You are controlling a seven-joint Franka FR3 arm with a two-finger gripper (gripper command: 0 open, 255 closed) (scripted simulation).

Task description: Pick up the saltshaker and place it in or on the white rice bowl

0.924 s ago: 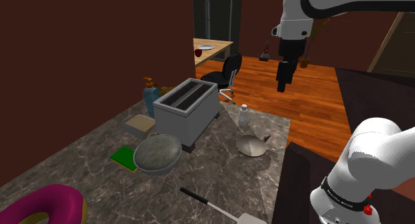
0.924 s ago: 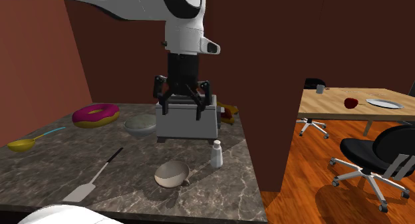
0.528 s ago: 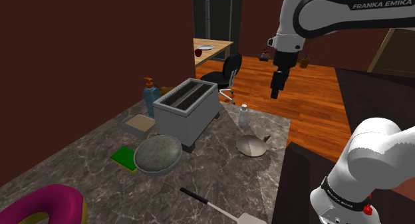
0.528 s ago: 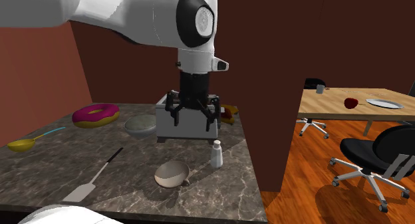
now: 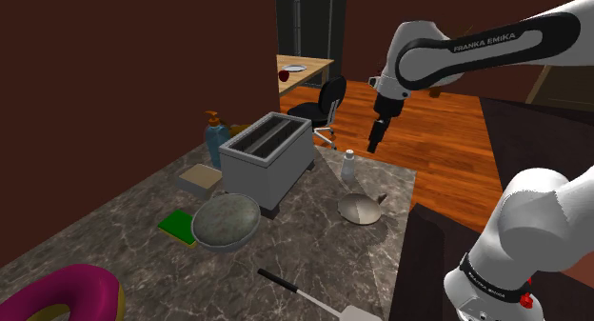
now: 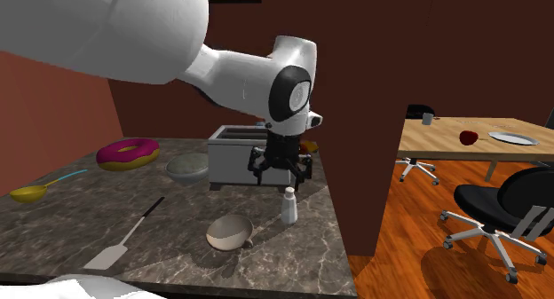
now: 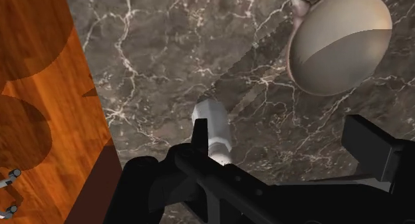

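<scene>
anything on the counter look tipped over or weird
The pale bowl beside the saltshaker seems tipped on its side, its opening facing the second exterior view's camera rather than up. The saltshaker stands upright. The pink doughnut looks oddly large beside the toaster.

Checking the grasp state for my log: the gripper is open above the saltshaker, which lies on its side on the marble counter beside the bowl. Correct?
Not quite. The saltshaker stands upright, not on its side, as the second exterior view shows. The rest holds: the gripper is open above it, and it sits on the marble counter beside the bowl.
</scene>
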